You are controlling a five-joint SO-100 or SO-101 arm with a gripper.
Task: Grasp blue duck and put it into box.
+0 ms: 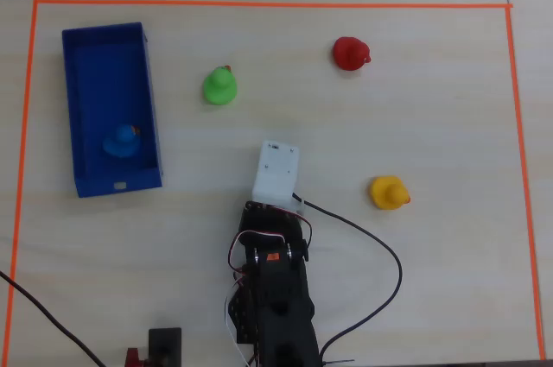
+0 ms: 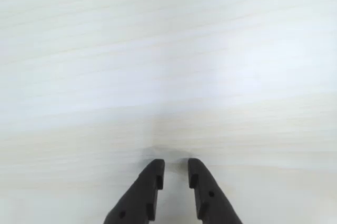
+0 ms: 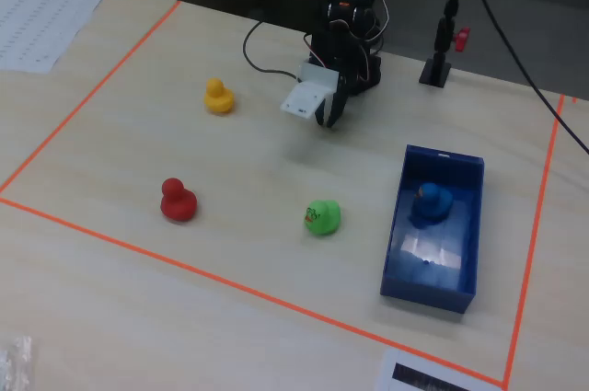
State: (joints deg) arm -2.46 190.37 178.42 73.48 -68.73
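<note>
The blue duck [image 1: 121,140] sits inside the box [image 1: 112,186], a dark-blue open tray at the left of the overhead view; in the fixed view the blue duck [image 3: 431,202] lies in the far half of the box [image 3: 428,290]. My gripper [image 2: 176,163] is well away from both, pulled back near the arm's base over bare table. Its jaws stand a narrow gap apart with nothing between them. In the fixed view the gripper [image 3: 333,115] hangs below the white wrist housing [image 3: 306,99]; from overhead that housing [image 1: 276,168] hides the fingers.
A green duck [image 1: 219,86], a red duck [image 1: 351,53] and a yellow duck [image 1: 388,192] stand on the table. Orange tape [image 1: 259,4] frames the work area. A black cable [image 1: 393,255] loops beside the arm. A stand [image 3: 437,69] rises at the back.
</note>
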